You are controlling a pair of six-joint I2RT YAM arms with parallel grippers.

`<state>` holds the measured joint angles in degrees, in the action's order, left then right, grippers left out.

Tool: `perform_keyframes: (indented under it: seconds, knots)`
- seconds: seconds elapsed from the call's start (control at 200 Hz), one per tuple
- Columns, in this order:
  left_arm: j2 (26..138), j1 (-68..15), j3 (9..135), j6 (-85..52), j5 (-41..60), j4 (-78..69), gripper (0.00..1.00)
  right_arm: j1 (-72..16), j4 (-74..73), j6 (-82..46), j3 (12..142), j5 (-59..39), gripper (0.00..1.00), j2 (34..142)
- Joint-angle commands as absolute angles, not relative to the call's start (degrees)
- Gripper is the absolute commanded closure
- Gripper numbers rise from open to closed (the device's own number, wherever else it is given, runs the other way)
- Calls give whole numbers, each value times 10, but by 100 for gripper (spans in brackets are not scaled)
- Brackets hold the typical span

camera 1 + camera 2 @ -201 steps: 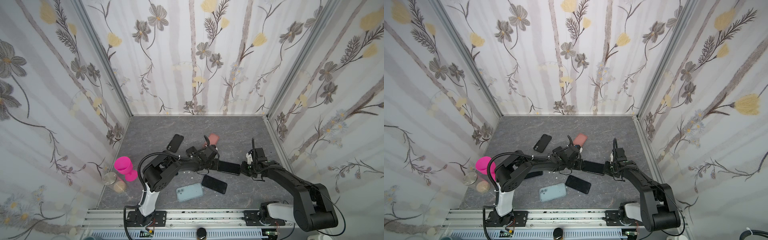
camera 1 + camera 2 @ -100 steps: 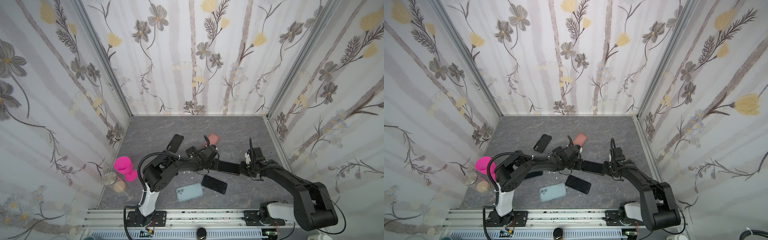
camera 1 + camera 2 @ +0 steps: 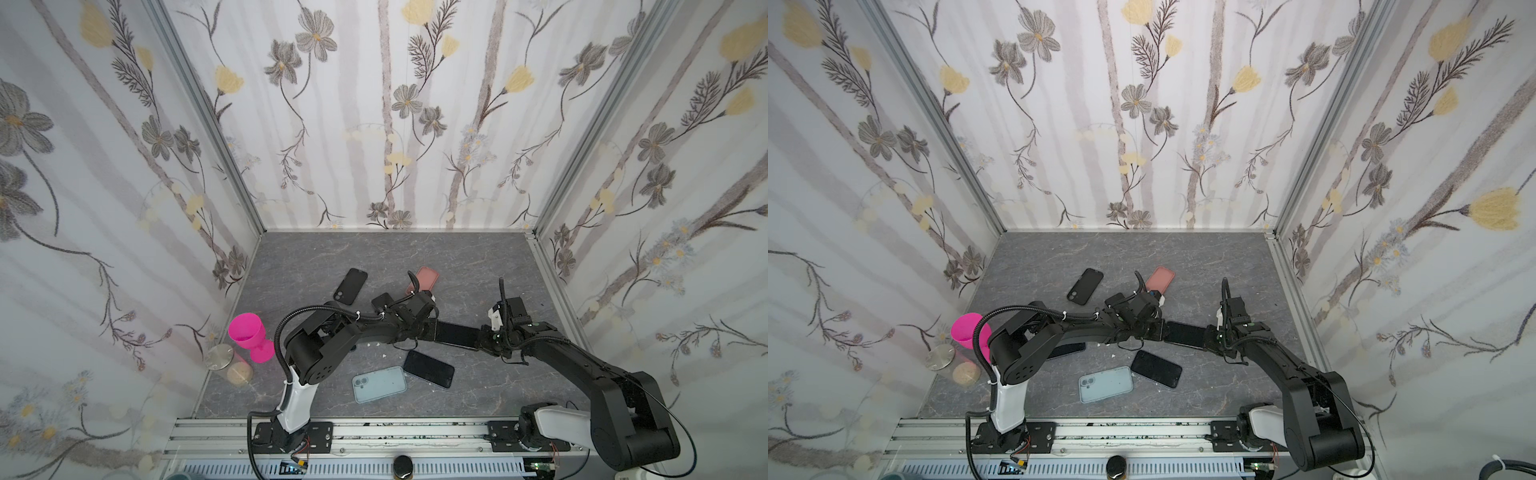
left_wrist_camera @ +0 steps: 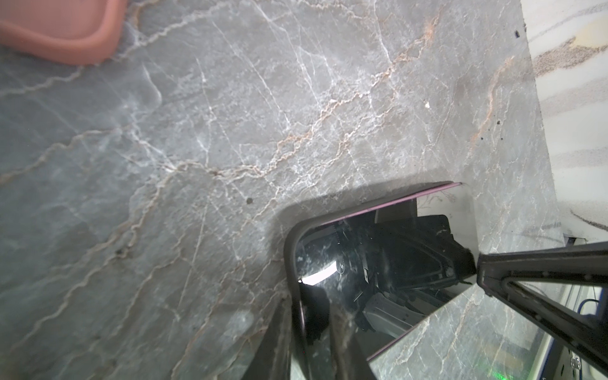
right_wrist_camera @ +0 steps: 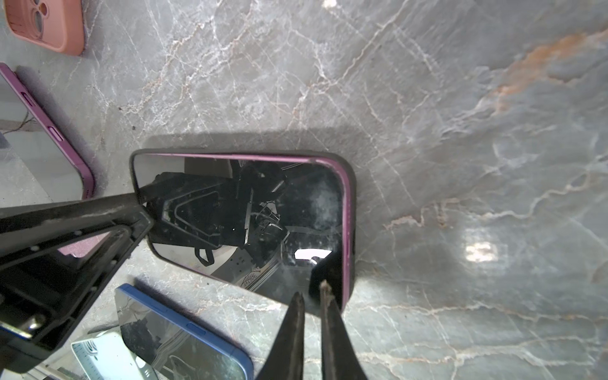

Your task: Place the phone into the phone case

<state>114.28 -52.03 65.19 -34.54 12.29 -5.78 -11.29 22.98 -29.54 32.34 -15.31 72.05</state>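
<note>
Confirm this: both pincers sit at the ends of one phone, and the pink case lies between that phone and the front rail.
Wrong on the case. The pink case lies behind the phone, toward the back wall, as both top views show. The left pincer and right pincer do sit at the phone's ends.

The phone (image 5: 250,210) has a glossy, mirror-like glass screen. The pink case (image 5: 49,26) looks matt and rubbery. The tabletop (image 5: 460,115) is smooth, marble-veined grey.
</note>
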Motion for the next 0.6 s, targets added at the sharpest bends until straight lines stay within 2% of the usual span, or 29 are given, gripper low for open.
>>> perform_keyframes:
  seconds: [0.0,0.28,0.594]
  knots:
    - [1138,-519,649,-350,129,-52,79,-113,245,-299,322,-135,87,727]
    - [1139,-520,655,-348,131,-51,80,-115,270,-299,341,-107,86,697]
    - [1141,-520,660,-348,133,-47,80,-116,253,-297,331,-127,87,723]
